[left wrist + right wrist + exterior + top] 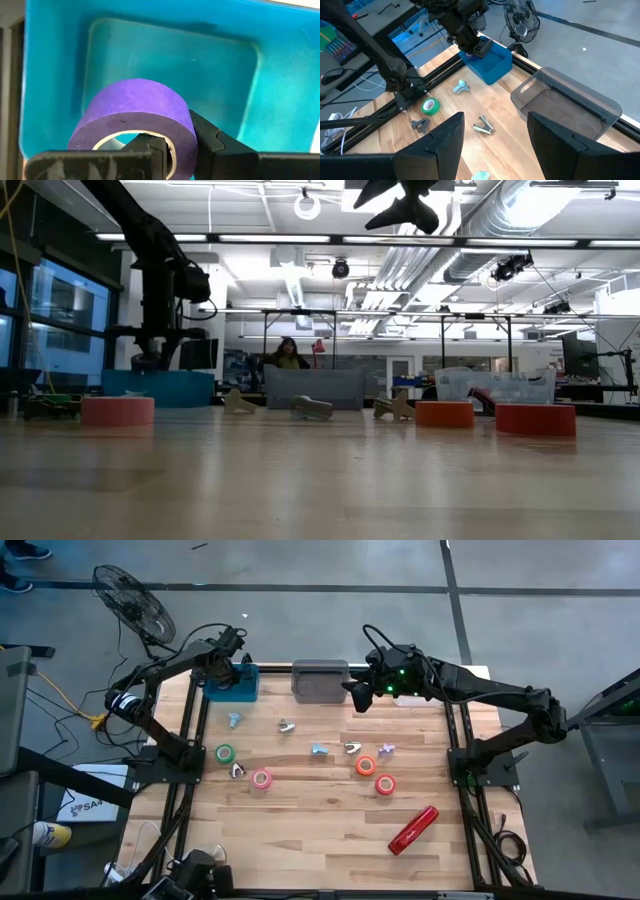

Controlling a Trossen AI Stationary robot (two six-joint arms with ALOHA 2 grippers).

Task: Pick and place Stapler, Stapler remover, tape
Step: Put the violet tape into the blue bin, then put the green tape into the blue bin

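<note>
While the left gripper (172, 150), jaws clamped on a purple tape roll (135, 107), hangs seemingly just above the blue bin (280, 105) at the tabletop's far left corner, the right gripper (495, 135) waits open-jawed.

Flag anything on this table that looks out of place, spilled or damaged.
Nothing stands out. The left tool holds a purple tape roll over the blue bin; the red stapler lies intact on the table.

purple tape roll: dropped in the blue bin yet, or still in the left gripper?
Not released. In the left wrist view the left gripper pinches the purple tape roll through its wall, hanging over the blue bin, whose floor looks bare.
</note>
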